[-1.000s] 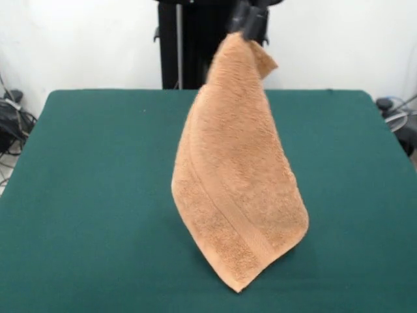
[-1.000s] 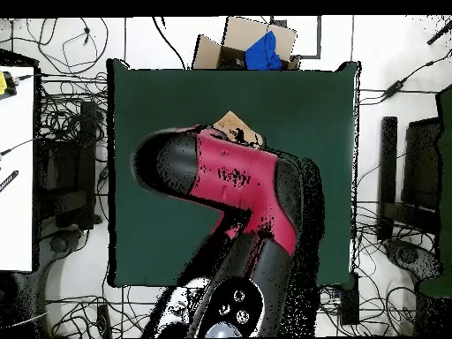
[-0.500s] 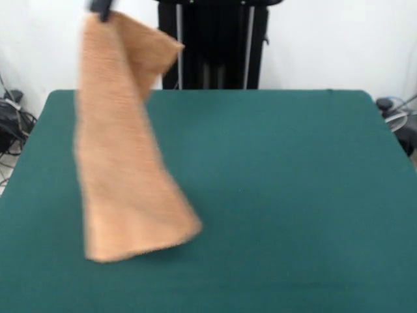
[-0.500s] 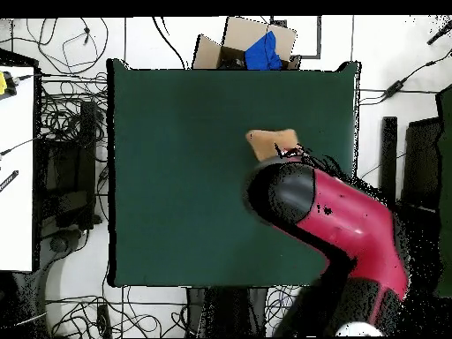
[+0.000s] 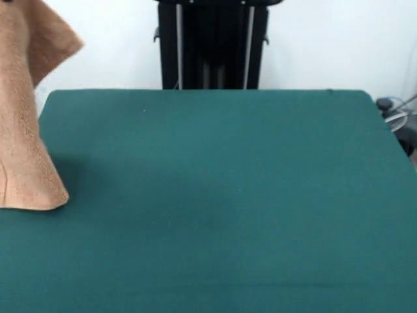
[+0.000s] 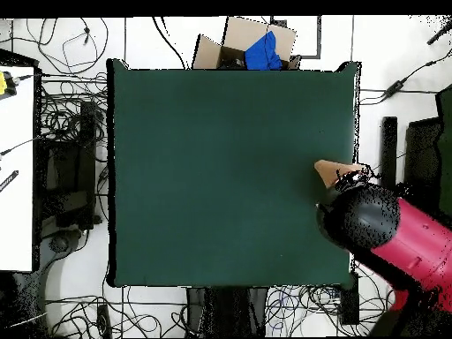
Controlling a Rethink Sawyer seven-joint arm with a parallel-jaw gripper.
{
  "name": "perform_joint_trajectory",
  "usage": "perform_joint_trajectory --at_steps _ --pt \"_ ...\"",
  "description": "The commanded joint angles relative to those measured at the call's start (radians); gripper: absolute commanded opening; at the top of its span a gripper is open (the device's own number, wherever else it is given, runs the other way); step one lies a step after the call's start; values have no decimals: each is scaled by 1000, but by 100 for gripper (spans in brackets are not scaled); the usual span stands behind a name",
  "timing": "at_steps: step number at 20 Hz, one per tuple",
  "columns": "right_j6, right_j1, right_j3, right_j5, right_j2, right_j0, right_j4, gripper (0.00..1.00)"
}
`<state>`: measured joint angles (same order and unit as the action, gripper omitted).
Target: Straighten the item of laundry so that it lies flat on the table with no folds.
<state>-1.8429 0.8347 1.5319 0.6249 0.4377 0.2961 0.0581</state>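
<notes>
The item of laundry (image 5: 23,130), an orange-tan terry towel, hangs in a long vertical drape at the far left of the front view, over the left edge of the dark green table (image 5: 228,195). Its top runs out of the picture, where only a dark tip of my gripper (image 5: 6,1) shows, shut on the towel's upper end. One loose corner flares out to the right near the top. In the overhead view just a small piece of the towel (image 6: 334,169) peeks out beside my red arm (image 6: 388,238) at the table's (image 6: 221,168) right edge; the arm hides the gripper there.
A cardboard box holding something blue (image 6: 252,46) sits past the table's top edge in the overhead view. Cables lie all around the table. A white surface (image 6: 16,168) stands at the left, dark equipment (image 6: 388,177) at the right.
The arm has swung further sideways, carrying the hanging towel from over the table's middle out to its edge. The towel's lower end has left the centre of the table.
</notes>
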Motion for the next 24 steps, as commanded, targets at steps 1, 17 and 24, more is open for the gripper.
perform_joint_trajectory --at_steps 1,17,24 --pt "191 53 -7 123 -144 -16 102 0" --pt "-242 -56 66 20 -24 -272 71 0" --pt "-404 -164 30 -22 86 -379 59 0"
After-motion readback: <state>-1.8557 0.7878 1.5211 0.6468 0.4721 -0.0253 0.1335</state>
